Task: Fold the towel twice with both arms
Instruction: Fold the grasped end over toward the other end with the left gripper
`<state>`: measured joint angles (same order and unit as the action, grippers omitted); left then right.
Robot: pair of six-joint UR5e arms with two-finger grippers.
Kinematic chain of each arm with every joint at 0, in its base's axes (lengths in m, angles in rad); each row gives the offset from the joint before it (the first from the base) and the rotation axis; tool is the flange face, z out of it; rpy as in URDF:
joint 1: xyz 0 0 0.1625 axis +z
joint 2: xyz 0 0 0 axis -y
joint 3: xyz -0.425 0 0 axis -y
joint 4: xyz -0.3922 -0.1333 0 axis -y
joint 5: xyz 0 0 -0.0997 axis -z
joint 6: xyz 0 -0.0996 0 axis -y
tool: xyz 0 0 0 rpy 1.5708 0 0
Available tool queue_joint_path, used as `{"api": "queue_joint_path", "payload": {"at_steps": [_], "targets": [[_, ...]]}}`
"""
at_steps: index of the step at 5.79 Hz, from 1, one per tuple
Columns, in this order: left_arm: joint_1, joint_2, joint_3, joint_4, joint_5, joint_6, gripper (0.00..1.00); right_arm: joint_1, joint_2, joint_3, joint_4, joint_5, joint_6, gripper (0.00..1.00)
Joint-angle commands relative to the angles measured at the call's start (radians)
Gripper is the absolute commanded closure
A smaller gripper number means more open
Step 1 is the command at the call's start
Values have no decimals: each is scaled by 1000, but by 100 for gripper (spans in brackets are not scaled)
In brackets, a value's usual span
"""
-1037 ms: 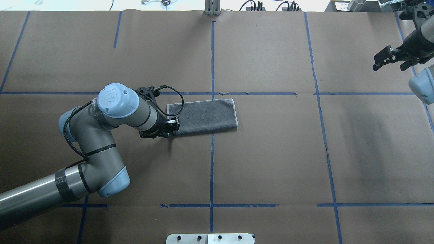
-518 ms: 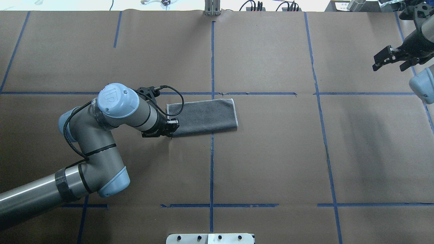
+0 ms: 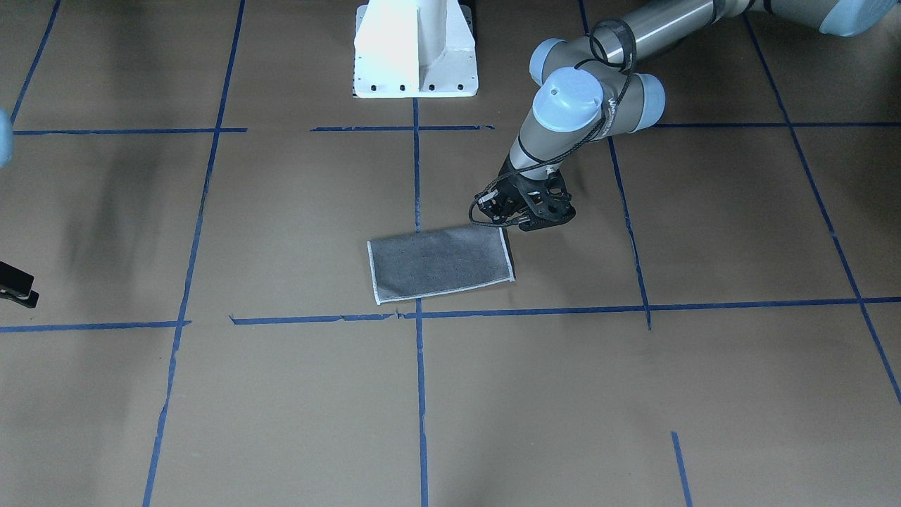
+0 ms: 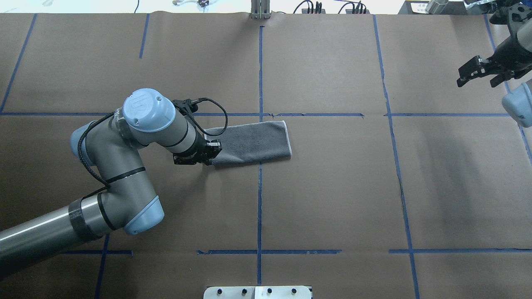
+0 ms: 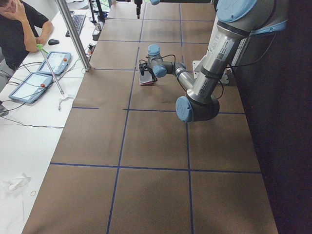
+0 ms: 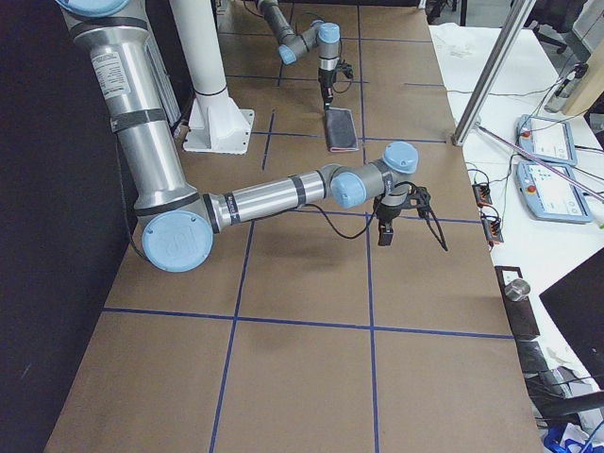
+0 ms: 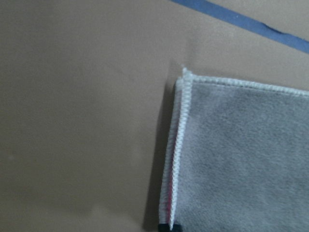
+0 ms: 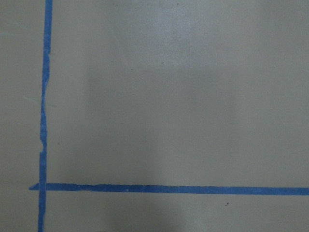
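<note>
The towel (image 4: 253, 141) lies folded in a grey strip with a whitish edge at the table's middle; it also shows in the front view (image 3: 440, 262). My left gripper (image 4: 210, 153) is shut on the towel's near left corner and holds that corner slightly raised. In the front view this gripper (image 3: 501, 220) sits at the towel's upper right corner. The left wrist view shows the towel's stitched edge (image 7: 176, 159) with a thin pink sliver between the layers. My right gripper (image 4: 478, 77) is open and empty, high at the far right, well away from the towel.
Brown paper with blue tape lines (image 4: 259, 74) covers the table. The white pedestal base (image 3: 415, 49) stands at the robot's side. An operator (image 5: 19, 24) sits at a side desk with tablets (image 5: 36, 73). The right wrist view shows only paper and tape (image 8: 43, 121).
My left gripper has closed on the towel's near left corner and risen a little. The towel's left end has hardly moved. The right arm has not moved.
</note>
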<state>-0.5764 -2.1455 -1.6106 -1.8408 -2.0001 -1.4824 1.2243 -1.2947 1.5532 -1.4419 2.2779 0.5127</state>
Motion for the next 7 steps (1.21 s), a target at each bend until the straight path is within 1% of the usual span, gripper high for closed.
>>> {"api": "queue_joint_path", "payload": {"at_steps": [1,2,3,4,5,6,7], "targets": [[0,-69,-15,113,50,92,100,4,0,-1,0,2,0,0],[7,-97,-3,117,99,172,100,4,0,-1,0,2,0,0],[44,-140,12,136,160,274,100,6,-2,-1,0,2,0,0],[65,-221,50,208,209,436,100,11,-9,-1,0,17,0,0],[73,-299,133,224,231,473,100,14,-17,-1,2,20,0,0],[95,-389,238,224,277,526,100,15,-18,-1,0,20,0,0],[111,-405,273,216,323,597,100,20,-18,-2,0,20,-2,0]]}}
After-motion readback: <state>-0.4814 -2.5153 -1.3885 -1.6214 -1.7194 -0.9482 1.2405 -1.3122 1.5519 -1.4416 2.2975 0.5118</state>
